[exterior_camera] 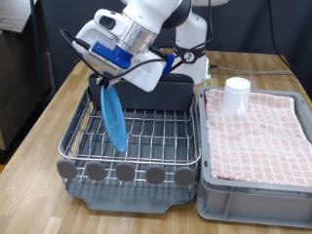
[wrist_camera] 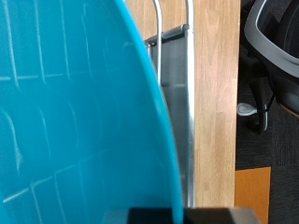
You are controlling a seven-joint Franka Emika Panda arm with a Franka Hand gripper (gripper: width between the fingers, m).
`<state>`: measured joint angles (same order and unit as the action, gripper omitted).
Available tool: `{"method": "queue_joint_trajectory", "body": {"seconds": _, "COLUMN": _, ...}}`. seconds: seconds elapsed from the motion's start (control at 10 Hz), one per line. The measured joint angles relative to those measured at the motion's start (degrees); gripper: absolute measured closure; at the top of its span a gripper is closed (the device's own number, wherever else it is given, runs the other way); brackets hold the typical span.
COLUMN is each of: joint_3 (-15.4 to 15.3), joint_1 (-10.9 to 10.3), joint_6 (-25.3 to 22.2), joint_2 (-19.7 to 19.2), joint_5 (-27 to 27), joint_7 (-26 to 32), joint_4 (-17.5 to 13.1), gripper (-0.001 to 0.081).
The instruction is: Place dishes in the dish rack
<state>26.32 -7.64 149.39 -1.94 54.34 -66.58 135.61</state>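
Above the dish rack [exterior_camera: 136, 136], the gripper [exterior_camera: 100, 82] clamps the upper edge of a light-blue plate [exterior_camera: 114, 119], which stands on edge among the wires. Beside the rack, a white cup [exterior_camera: 236, 96] sits on the pink checked cloth [exterior_camera: 261, 136] lining a grey crate [exterior_camera: 249, 200].

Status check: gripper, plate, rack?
Gripper shut on plate, held on edge over the rack. Plate's lower edge down among the wires. Cup on the cloth in the crate. Nothing blocking.
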Motion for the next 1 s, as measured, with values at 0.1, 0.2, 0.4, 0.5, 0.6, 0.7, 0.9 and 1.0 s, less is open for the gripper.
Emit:
{"method": "queue_joint_trajectory", "body": {"seconds": 0.1, "joint_3": 0.0, "joint_1": 0.0, "joint_6": 0.0, "joint_2": 0.0, "joint_5": 0.4, "joint_7": -0.3, "joint_4": 0.2, "gripper": 0.0788}}
{"method": "queue_joint_trajectory", "body": {"seconds": 0.2, "joint_3": 0.1, "joint_1": 0.0, "joint_6": 0.0, "joint_2": 0.0, "joint_5": 0.8, "joint_7": -0.5, "joint_4": 0.4, "gripper": 0.0788}}
{"method": "queue_joint_trajectory", "body": {"seconds": 0.4, "joint_3": 0.2, "joint_1": 0.0, "joint_6": 0.1, "joint_2": 0.0, "joint_5": 1.1, "joint_7": -0.5, "joint_4": 0.6, "gripper": 0.0788}}
{"method": "queue_joint_trajectory", "body": {"seconds": 0.5, "joint_3": 0.3, "joint_1": 0.0, "joint_6": 0.2, "joint_2": 0.0, "joint_5": 1.1, "joint_7": -0.5, "joint_4": 0.6, "gripper": 0.0788}}
{"method": "queue_joint_trajectory", "body": {"seconds": 0.6, "joint_3": 0.3, "joint_1": 0.0, "joint_6": 0.2, "joint_2": 0.0, "joint_5": 1.1, "joint_7": -0.5, "joint_4": 0.6, "gripper": 0.0742}}
{"method": "queue_joint_trajectory", "body": {"seconds": 0.7, "joint_3": 0.4, "joint_1": 0.0, "joint_6": 0.2, "joint_2": 0.0, "joint_5": 1.0, "joint_7": -0.5, "joint_4": 0.6, "gripper": 0.0578}}
{"method": "queue_joint_trajectory", "body": {"seconds": 0.9, "joint_3": 0.5, "joint_1": 0.0, "joint_6": 0.2, "joint_2": 0.0, "joint_5": -0.5, "joint_7": 1.0, "joint_4": 0.6, "gripper": 0.0413}}
{"method": "queue_joint_trajectory", "body": {"seconds": 1.0, "joint_3": 0.4, "joint_1": 0.0, "joint_6": 0.2, "joint_2": 0.2, "joint_5": -3.0, "joint_7": 3.7, "joint_4": 0.6, "gripper": 0.0254}}
